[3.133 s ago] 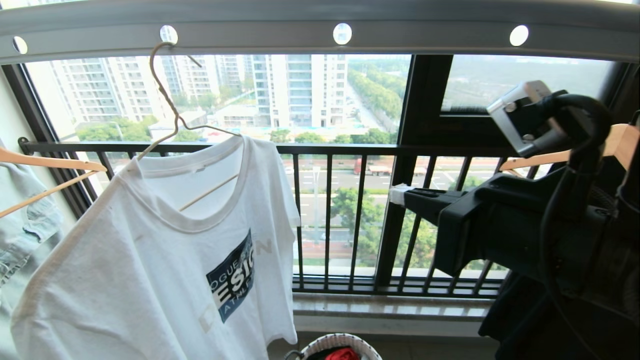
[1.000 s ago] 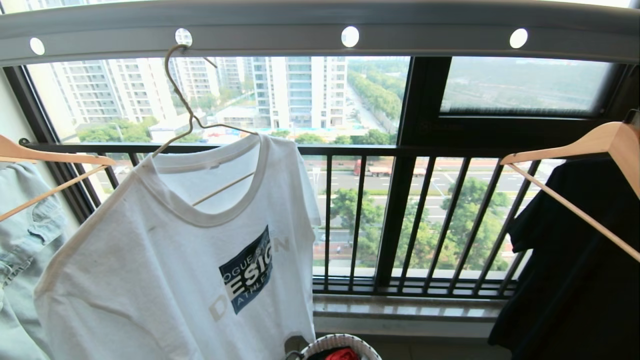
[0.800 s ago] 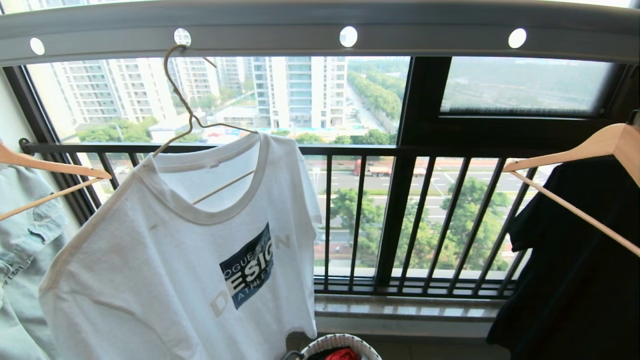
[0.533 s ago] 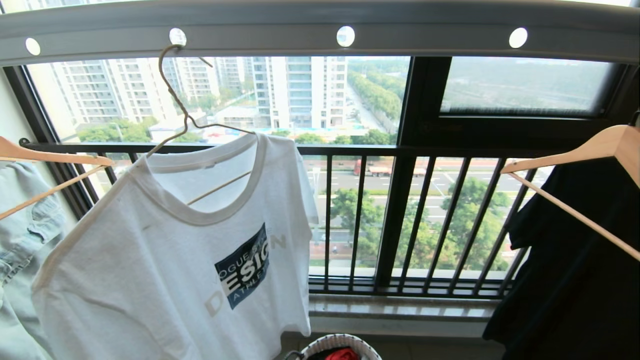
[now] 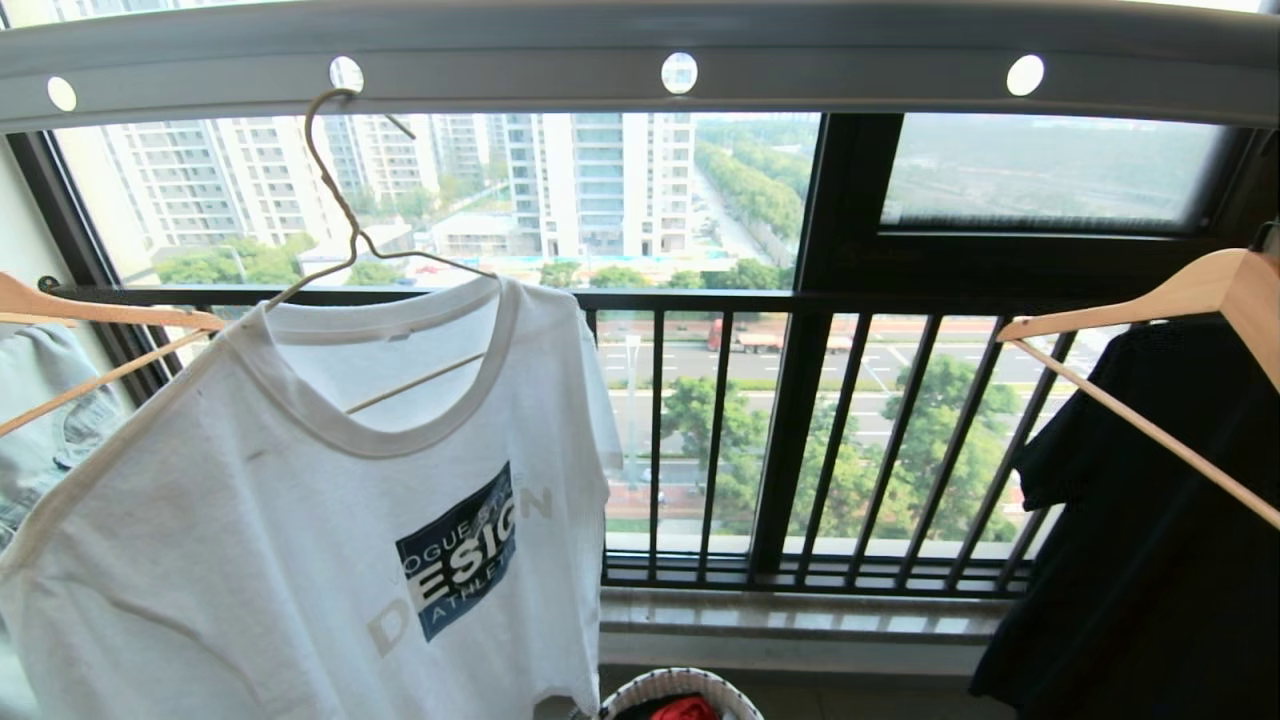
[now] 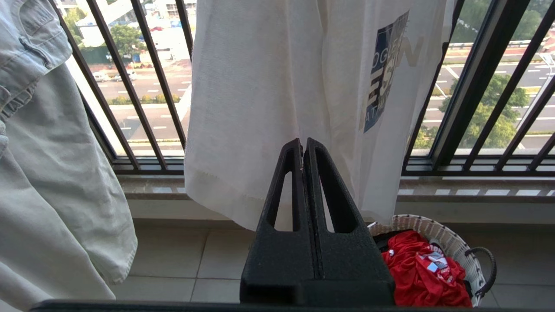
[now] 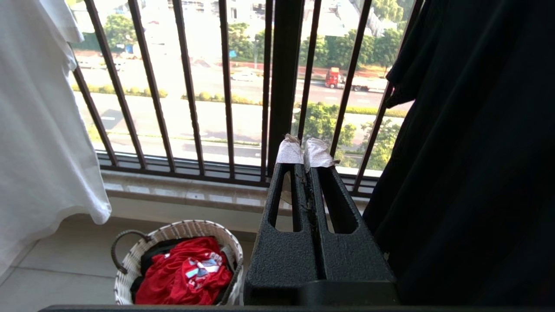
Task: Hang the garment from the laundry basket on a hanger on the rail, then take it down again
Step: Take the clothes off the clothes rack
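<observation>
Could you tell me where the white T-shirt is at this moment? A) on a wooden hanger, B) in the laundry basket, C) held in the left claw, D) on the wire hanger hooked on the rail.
D: the T-shirt sits on the wire hanger, hooked on the rail.

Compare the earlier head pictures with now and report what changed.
The right arm, raised in front of the black shirt three seconds ago, has dropped out of the head view. The white T-shirt swings on its wire hanger, still hooked on the rail. Both grippers are shut, empty.
</observation>
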Robot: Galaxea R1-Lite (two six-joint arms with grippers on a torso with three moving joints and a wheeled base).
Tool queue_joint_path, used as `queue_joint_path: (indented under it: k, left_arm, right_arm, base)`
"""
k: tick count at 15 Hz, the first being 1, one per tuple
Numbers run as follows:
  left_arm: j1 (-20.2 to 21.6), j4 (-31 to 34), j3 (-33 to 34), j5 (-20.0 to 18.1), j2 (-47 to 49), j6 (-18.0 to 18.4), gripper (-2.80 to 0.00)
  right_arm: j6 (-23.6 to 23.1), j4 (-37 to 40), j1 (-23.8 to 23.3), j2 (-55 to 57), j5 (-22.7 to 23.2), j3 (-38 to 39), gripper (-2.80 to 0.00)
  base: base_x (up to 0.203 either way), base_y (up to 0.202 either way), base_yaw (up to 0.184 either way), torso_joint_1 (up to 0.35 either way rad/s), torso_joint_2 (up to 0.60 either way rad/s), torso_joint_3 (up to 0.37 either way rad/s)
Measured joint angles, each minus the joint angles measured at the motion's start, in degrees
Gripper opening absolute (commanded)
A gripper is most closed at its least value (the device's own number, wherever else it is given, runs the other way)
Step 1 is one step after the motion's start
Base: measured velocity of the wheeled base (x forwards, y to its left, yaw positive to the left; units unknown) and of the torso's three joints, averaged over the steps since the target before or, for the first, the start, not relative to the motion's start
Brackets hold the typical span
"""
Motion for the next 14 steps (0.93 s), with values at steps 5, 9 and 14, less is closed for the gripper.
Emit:
queue_joint_path:
  k: [5,9,14]
  left_arm:
    - [0.0,0.01,0.0,-0.01,-0.02,-0.02,-2.8]
    - [0.0,0.03,0.0,-0.02,-0.02,0.0,-2.8]
    - [0.0,0.03,0.0,-0.01,-0.05,-0.02,-2.8]
  right_arm:
    - [0.0,0.0,0.02,0.01,0.02,0.0,-2.8]
    - [0.0,-0.01,0.02,0.01,0.0,0.0,-2.8]
    - [0.0,0.0,0.02,0.01,0.01,0.0,-2.8]
  base:
    - [0.0,0.0,0.0,0.0,0.0,0.0]
    - [0.0,0.0,0.0,0.0,0.0,0.0]
    - [0.0,0.0,0.0,0.0,0.0,0.0]
